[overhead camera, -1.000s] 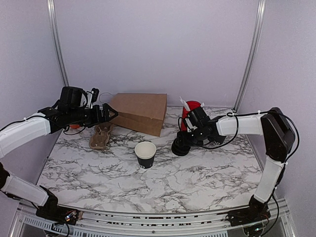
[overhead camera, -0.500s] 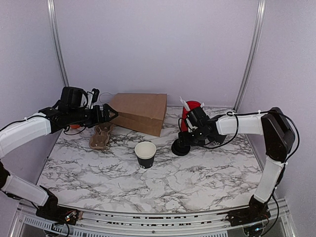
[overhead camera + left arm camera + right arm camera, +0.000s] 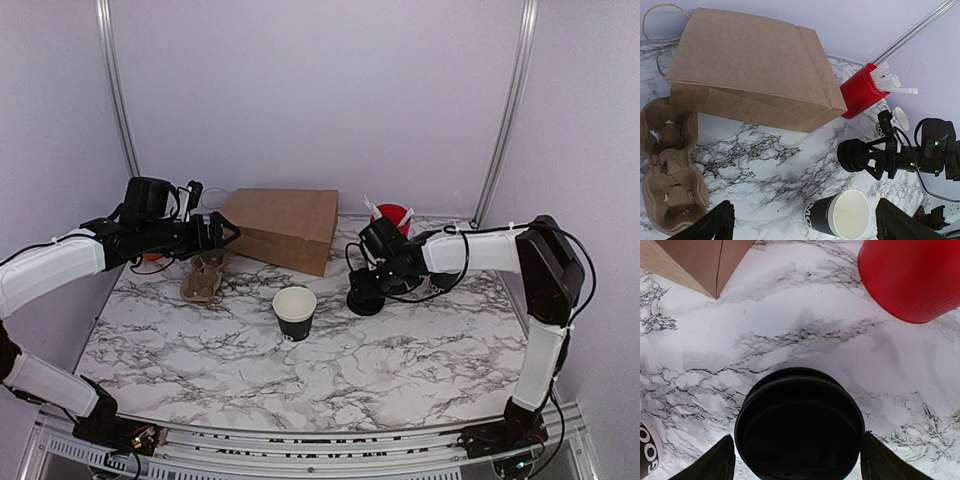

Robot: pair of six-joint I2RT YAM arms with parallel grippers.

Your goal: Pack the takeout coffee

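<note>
cup stands upright, mouth up; left gripper and right gripper gape empty.

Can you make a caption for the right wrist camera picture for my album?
The right gripper, open, lines up on the flat black lid on the marble table, red cup behind.

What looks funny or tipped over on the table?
The brown paper bag lies flat on its side at the back instead of standing open. The black coffee cup stands upright with no lid on it; a flat black lid lies apart, to its right. Nothing looks spilled.
</note>
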